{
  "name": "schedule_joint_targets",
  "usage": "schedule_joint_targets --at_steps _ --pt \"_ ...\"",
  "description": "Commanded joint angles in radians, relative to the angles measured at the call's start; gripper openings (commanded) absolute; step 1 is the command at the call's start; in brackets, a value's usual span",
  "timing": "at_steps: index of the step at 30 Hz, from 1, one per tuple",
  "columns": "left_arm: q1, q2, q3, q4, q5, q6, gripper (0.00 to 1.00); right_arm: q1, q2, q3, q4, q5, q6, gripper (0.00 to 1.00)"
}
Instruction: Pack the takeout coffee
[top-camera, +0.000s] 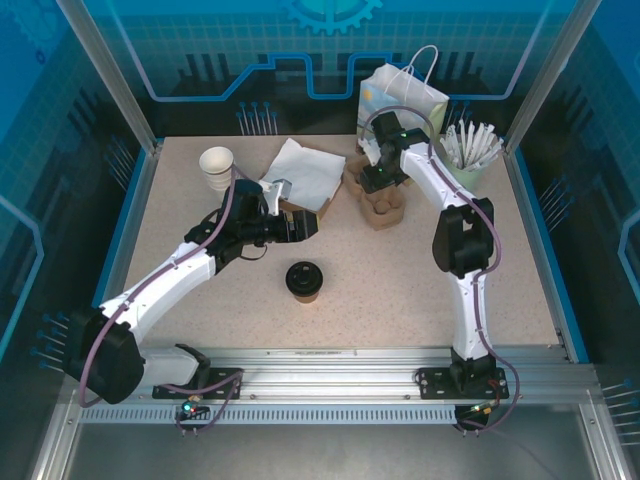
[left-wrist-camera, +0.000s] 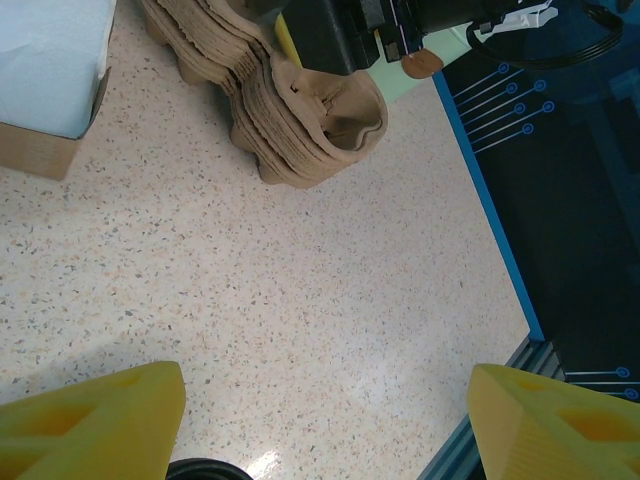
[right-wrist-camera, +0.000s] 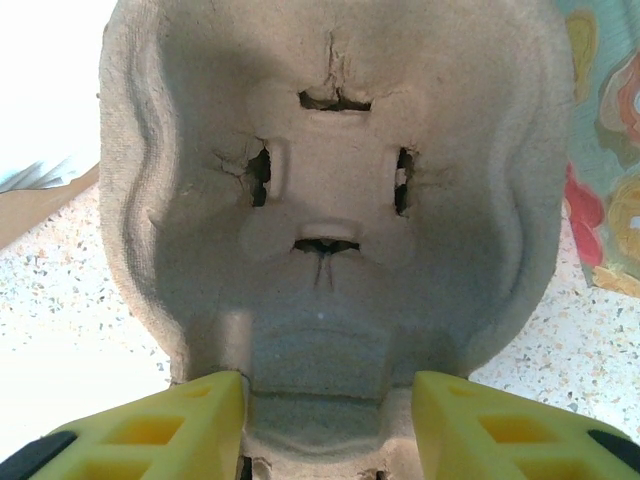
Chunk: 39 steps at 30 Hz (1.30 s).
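Observation:
The takeout coffee (top-camera: 303, 281), a small brown paper cup with a black lid, stands upright near the middle of the table. Its lid's rim (left-wrist-camera: 205, 469) peeks in at the bottom edge of the left wrist view. My left gripper (top-camera: 306, 226) hovers just behind the cup, open wide with only bare table between its fingers (left-wrist-camera: 100, 420). My right gripper (top-camera: 378, 183) reaches down onto the stack of brown pulp cup carriers (top-camera: 380, 200). It is half open and closing, its fingertips (right-wrist-camera: 190, 425) on either side of the top carrier's (right-wrist-camera: 330, 180) middle ridge, with a gap on the right.
A white gift bag (top-camera: 405, 95) stands at the back, its patterned side (right-wrist-camera: 605, 150) beside the carrier. Stacked white cups (top-camera: 217, 165) sit back left, a napkin box (top-camera: 305, 170) behind my left gripper, and a green cup of stirrers (top-camera: 472, 155) back right. A blue rail (left-wrist-camera: 490, 210) edges the table.

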Motion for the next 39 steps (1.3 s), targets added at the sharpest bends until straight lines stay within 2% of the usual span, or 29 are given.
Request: schedule_joint_targets --at_steps 1,7,18,34,39 --pt "-0.006 0.002 -0.002 0.024 0.016 0.011 0.76 -0.01 0.03 0.033 -0.03 -0.019 -0.009 0.48" --pt "-0.008 0.005 -0.007 0.028 0.017 0.008 0.76 -0.003 0.041 0.038 -0.033 0.001 -0.009 0.47" --pt "-0.009 0.012 -0.014 0.03 0.019 0.007 0.76 0.007 0.023 0.064 -0.044 0.019 -0.005 0.38" --pt "-0.008 -0.016 -0.026 0.007 -0.01 0.028 0.76 0.008 -0.121 0.045 -0.055 -0.008 0.011 0.37" --pt "-0.009 -0.01 -0.022 0.007 -0.011 0.032 0.76 0.005 -0.121 0.044 -0.058 -0.024 0.014 0.39"
